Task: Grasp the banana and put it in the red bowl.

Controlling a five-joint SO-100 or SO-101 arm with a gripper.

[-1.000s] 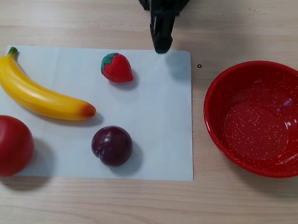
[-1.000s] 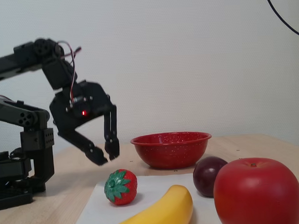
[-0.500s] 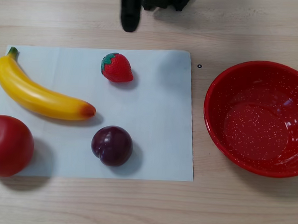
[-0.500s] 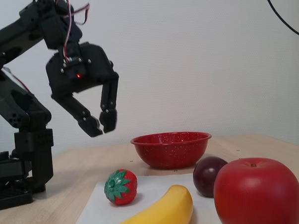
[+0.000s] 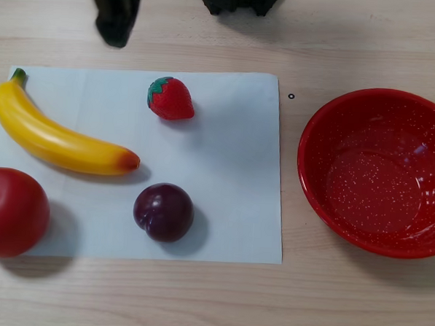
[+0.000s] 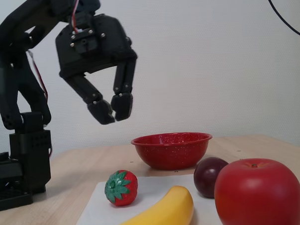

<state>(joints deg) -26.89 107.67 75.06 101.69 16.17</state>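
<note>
**A:** Where does this risk failing?

**B:** The banana (image 5: 57, 135) lies on the paper sheet (image 5: 232, 171), apple (image 5: 10, 212) at its 7 o'clock. The glossy curve could slip. The gripper (image 6: 113, 108) hangs high, empty, fingertips nearly together.

**A:** And the red bowl (image 5: 325, 205)?

**B:** At 3 o'clock, empty.

**A:** Anything unclear?

**B:** From above the gripper (image 5: 115, 26) is a dark blur; the fixed view crops the banana (image 6: 154, 214).

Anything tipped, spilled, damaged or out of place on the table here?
Nothing stands out. The long yellow toy banana, strawberry, dark plum and red apple lie separately on the white paper sheet, none broken. The glossy red speckled bowl sits upright and empty beside it. The black gripper hangs above, holding nothing.
</note>
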